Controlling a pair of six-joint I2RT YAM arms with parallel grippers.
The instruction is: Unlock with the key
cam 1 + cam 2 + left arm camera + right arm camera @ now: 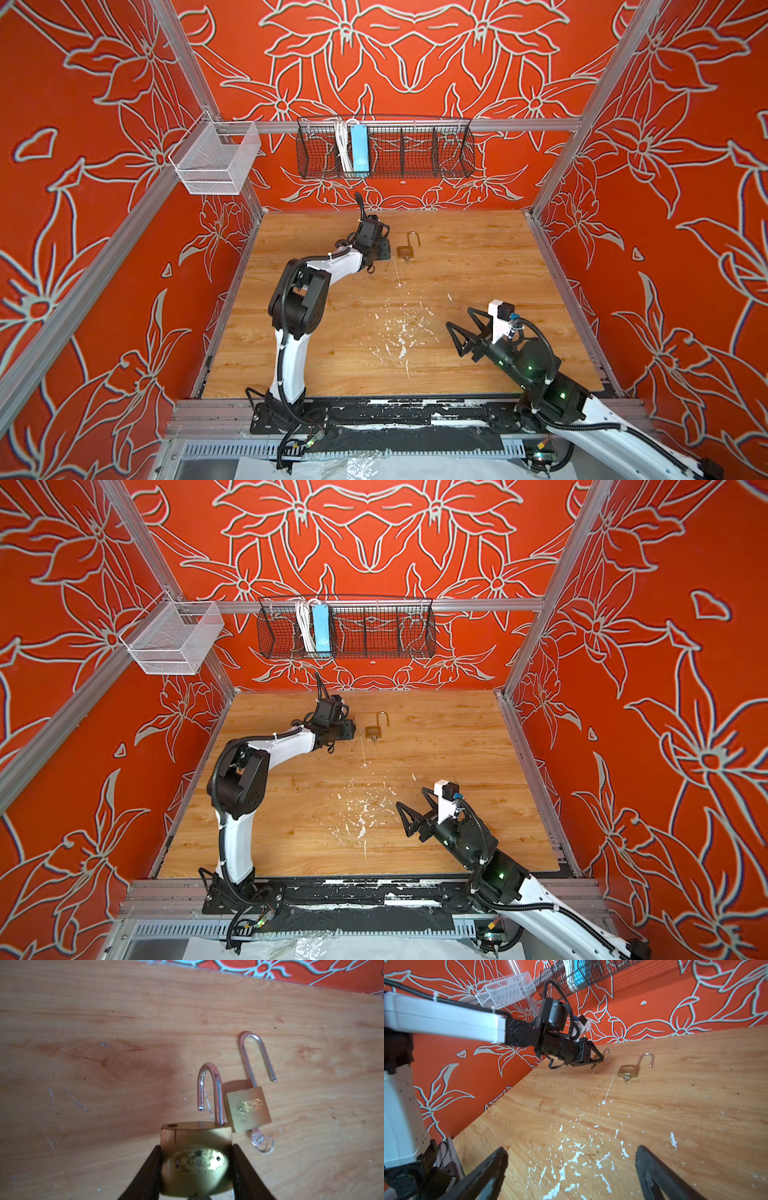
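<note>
The left jaws clench the body of a short-shackled brass padlock (196, 1138), its shackle open, just beside a long-shackled brass padlock (247, 1109) lying open on the wooden tabletop (104, 1064) with a small silver key (256, 1137) in its base, while the right jaws hang spread wide, well apart.

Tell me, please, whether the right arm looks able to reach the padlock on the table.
Probably yes: the right gripper has open, empty jaws, and bare table lies between it and the padlock. The left gripper, holding a second padlock, hovers close beside it.
</note>
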